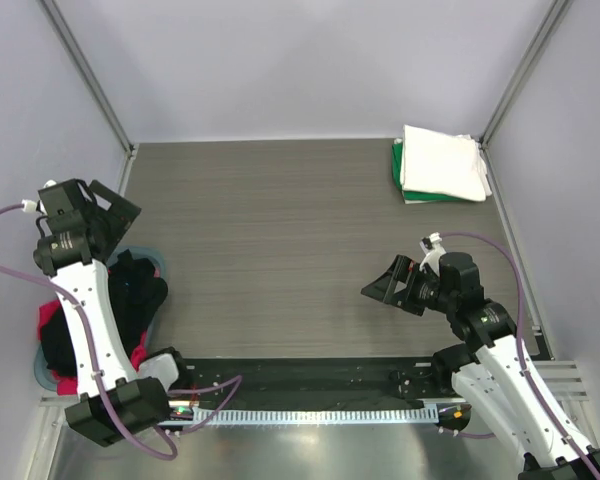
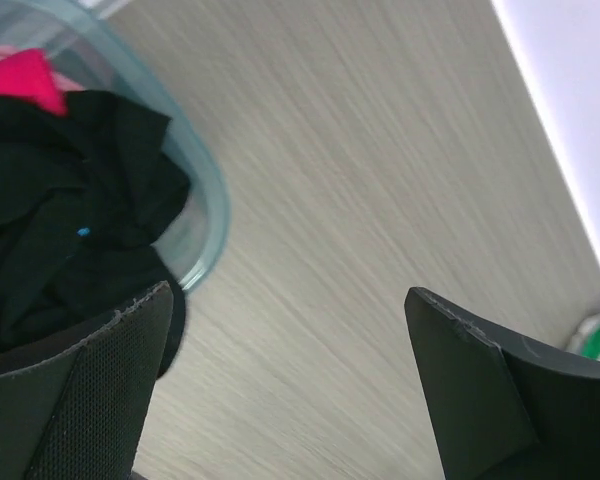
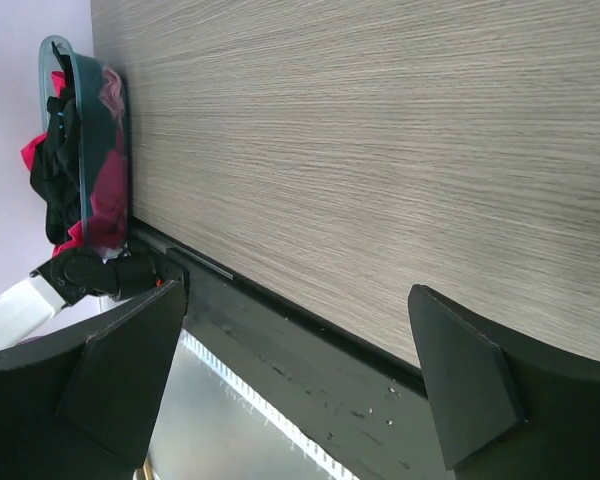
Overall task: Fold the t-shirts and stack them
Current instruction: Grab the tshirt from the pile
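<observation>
My left gripper (image 1: 115,205), jaws wide and empty, hovers just far of the black t-shirt (image 1: 140,290) heaped in the tub (image 2: 216,215). The right gripper (image 1: 385,284), equally wide, sits well apart

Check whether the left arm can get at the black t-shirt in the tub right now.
Probably yes. The left gripper is open near the tub, and the black t-shirt lies on top of the pile, spilling over the rim, with nothing covering it.

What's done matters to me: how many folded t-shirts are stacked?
3: a folded white cloth t-shirt on top, a folded green cloth t-shirt beneath, another white one under the green, at the far right corner. Others may be hidden between.
</observation>
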Motion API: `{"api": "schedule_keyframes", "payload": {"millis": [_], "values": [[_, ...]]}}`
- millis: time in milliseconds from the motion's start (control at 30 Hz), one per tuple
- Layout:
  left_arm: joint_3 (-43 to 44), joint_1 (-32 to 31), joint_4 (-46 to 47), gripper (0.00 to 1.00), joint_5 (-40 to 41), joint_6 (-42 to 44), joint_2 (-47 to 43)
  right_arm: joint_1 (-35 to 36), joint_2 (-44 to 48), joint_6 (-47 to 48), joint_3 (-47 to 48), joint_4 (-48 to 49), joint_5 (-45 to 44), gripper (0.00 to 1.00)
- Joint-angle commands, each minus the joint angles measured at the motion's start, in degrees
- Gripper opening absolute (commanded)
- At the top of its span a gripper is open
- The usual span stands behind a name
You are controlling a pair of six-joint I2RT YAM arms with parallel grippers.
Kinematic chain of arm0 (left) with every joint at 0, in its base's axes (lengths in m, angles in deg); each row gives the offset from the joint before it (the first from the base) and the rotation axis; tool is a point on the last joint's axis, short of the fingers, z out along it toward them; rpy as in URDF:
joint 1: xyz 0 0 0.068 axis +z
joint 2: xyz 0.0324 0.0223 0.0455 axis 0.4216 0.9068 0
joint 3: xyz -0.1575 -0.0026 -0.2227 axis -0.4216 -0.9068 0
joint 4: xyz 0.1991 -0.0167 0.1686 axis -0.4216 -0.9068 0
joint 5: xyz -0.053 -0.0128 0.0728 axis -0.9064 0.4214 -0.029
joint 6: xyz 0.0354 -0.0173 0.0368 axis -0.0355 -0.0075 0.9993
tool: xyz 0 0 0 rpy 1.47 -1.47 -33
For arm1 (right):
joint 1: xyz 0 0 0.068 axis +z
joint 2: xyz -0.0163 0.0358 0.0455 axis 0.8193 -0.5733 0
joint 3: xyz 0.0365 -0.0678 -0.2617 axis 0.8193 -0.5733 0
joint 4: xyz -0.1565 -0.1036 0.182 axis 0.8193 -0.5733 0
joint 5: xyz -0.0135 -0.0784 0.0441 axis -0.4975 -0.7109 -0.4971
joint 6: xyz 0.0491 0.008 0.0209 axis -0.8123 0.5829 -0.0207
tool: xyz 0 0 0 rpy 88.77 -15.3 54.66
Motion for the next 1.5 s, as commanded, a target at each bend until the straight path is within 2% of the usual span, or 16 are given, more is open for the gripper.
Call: {"api": "schedule_keyframes", "payload": {"millis": [0, 133, 267, 367, 467, 667, 800, 933, 1067, 1167, 1200, 1233, 1267, 1367, 1467], "values": [[-3.0, -0.1, -1.6, 1.00, 6.9, 1.8, -6.2, 0.2, 1.0, -1.6, 0.4, -0.1, 1.1, 1.00], [-7.1, -0.1, -4.5, 1.00, 14.1, 1.4, -11.0, 0.3, 2.5, -2.2, -0.3, -1.3, 1.4, 1.00], [-13.0, 0.4, -7.8, 1.00, 23.4, -0.1, -10.8, 0.3, 2.9, -2.2, -0.7, -2.1, 1.9, 1.00], [-17.7, 3.4, -8.9, 1.00, 22.5, -0.4, -7.4, 0.2, 2.9, -1.8, -0.8, -2.7, 2.6, 1.00], [-20.4, 4.4, -6.1, 1.00, 21.3, -1.5, -4.2, 0.3, 3.3, -1.0, -0.8, -3.8, 2.8, 1.00], [-22.6, 5.4, -2.5, 1.00, 24.3, -3.8, -0.7, 0.3, 3.5, 0.1, -1.2, -5.5, 3.0, 1.00], [-24.3, 5.6, 0.3, 1.00, 26.0, -3.6, 4.9, 0.3, 3.3, 0.3, -2.7, -4.8, 2.4, 1.00], [-24.8, 7.4, 1.9, 0.98, 24.3, -2.9, 9.9, 0.3, 2.2, 1.1, -3.4, -4.4, 2.5, 1.00], [-24.7, 9.4, 3.2, 0.82, 22.0, -1.6, 12.6, 0.3, 2.0, 1.5, -3.8, -4.5, 2.3, 1.00], [-24.2, 10.3, 3.4, 0.41, 20.9, -0.9, 12.7, 0.3, 1.9, 1.9, -4.0, -4.5, 2.1, 1.00], [-23.4, 10.3, 2.7, 0.14, 21.1, -0.8, 12.5, 0.3, 1.9, 2.0, -4.1, -4.6, 2.0, 1.00], [-22.7, 10.3, 2.1, 0.04, 21.4, -0.9, 11.5, 0.2, 1.8, 2.0, -4.1, -4.5, 2.0, 1.00], [-21.0, 10.3, 1.3, 0.00, 21.3, -0.9, 10.5, 0.3, 1.6, 2.0, -4.1, -4.4, 1.8, 1.00], [-15.6, 10.3, -2.3, 0.00, 20.5, -1.4, 7.9, 0.3, 1.4, 2.2, -4.3, -4.3, 1.9, 1.00], [-4.5, 10.2, -7.0, 0.00, 17.1, -2.8, 6.2, 0.3, 1.0, 2.2, -4.2, -4.2, 1.9, 1.00]]}}
